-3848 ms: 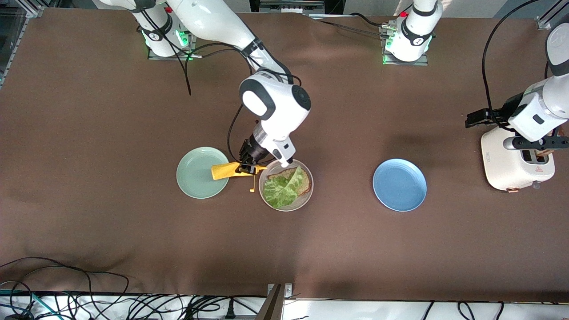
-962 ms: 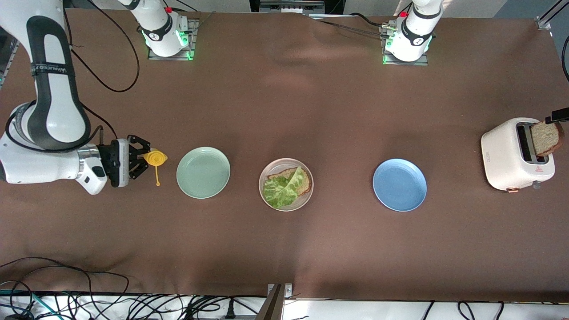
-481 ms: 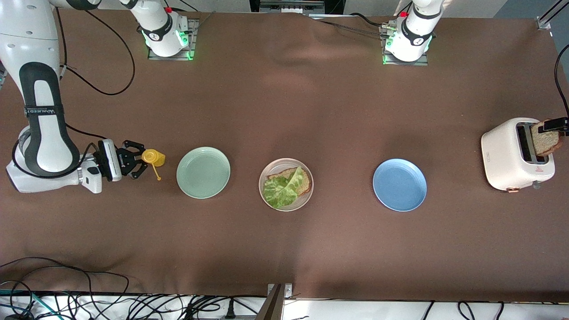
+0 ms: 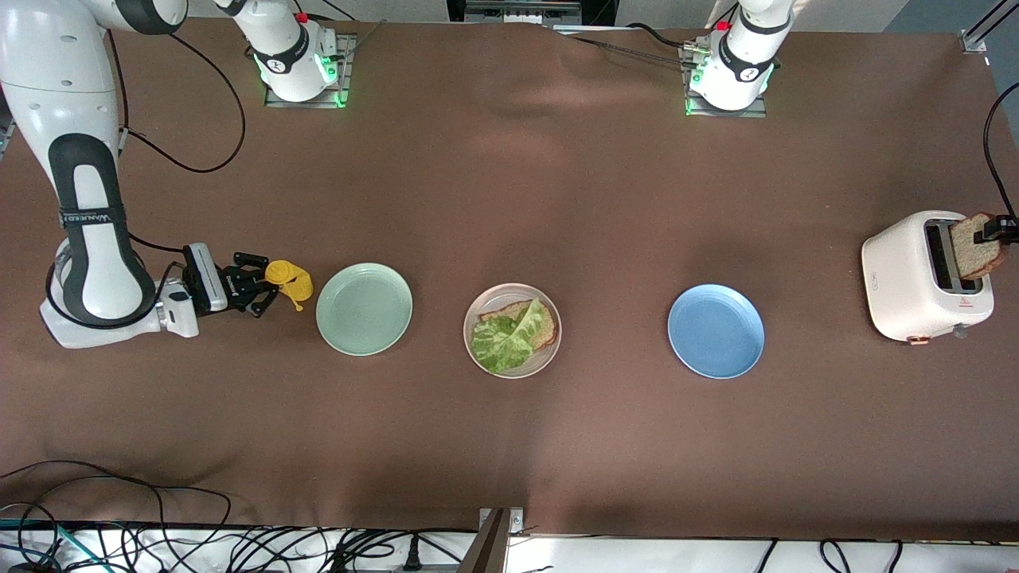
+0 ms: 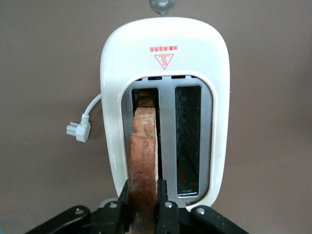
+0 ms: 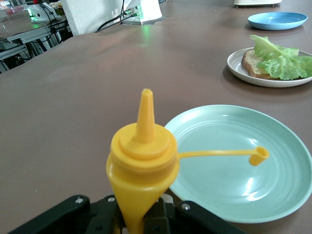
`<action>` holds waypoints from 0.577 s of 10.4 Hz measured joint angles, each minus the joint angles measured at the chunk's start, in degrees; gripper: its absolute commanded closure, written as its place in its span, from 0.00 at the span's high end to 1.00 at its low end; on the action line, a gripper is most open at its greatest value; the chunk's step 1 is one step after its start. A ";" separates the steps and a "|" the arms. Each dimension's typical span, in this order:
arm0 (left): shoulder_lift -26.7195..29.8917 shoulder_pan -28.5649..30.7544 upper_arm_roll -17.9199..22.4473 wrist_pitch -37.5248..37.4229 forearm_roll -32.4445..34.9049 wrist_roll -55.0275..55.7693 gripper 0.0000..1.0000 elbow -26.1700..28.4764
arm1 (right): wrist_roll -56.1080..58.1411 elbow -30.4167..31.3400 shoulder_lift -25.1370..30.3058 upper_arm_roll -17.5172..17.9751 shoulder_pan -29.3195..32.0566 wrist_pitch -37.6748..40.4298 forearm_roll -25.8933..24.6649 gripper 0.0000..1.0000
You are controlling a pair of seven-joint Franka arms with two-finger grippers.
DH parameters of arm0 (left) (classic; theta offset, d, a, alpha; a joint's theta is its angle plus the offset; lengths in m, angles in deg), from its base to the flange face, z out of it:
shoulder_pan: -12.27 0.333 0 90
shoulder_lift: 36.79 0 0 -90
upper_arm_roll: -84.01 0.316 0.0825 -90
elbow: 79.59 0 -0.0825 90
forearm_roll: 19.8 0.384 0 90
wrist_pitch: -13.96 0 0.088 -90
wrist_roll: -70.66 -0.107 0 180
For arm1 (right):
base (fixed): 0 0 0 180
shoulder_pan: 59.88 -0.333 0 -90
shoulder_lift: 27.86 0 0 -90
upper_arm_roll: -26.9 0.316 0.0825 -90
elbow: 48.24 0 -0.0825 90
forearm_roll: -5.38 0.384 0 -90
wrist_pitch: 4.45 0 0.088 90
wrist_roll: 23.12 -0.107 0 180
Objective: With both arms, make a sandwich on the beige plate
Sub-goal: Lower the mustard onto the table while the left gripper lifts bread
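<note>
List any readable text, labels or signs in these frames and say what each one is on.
"WANJEED", roughly, white letters on the black band of the right arm; partly legible.
Red triangle heat-warning sign with a red line of text above it, on top of the toaster; text too blurred to read.
Small grey mark on the toaster's side in the front view: too small to read.
Small white print on the right pincer: unreadable.

Robotics laboratory bench: brown cloth-covered table [image 4: 509, 446] framed by aluminium rails [image 4: 978, 32], arm bases [image 4: 298, 60] bolted down with green status lights, loose cables [image 4: 159, 541] along the edge, kitchen props such as a white toaster [image 4: 915, 278] staged for testing.
</note>
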 measured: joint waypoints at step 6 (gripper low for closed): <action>0.14 -0.81 -1.80 -14.95 -3.44 -0.69 0.00 -9.02 | 0.55 -1.46 -0.10 -0.36 1.05 0.53 0.31 1.00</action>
